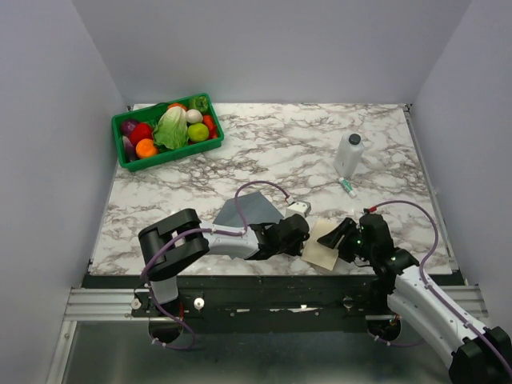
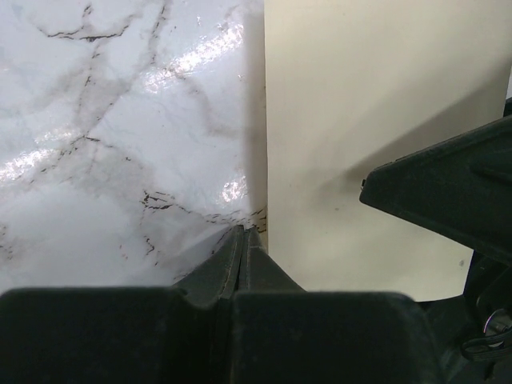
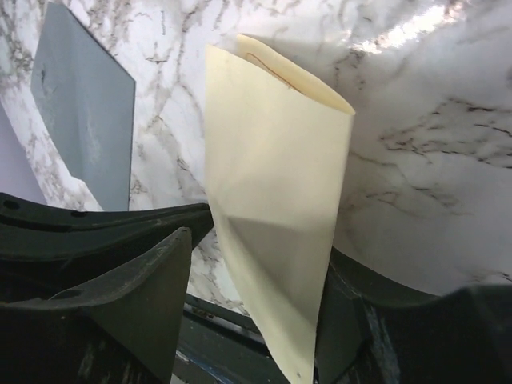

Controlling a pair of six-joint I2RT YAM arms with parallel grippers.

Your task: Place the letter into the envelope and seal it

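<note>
**Letter** [image 3: 272, 200]: thin cream sheet, judged light, limp and easily creased. It is bowing upward between the spread jaws of the right gripper [image 3: 262, 256], with a sliver of marble table [image 3: 416, 160] showing between one finger and the sheet. Advised hold: pinching gently at a free edge.

**Left gripper** [image 2: 244, 244]: jaws pressing together on nothing, tips sitting just beside the letter's edge.

**Envelope** [image 3: 88, 120]: slate-grey, lying flat outside the right jaws, apart from the letter.

**Views:** the right wrist view is showing the bow, while the overhead view is flattening it.
</note>
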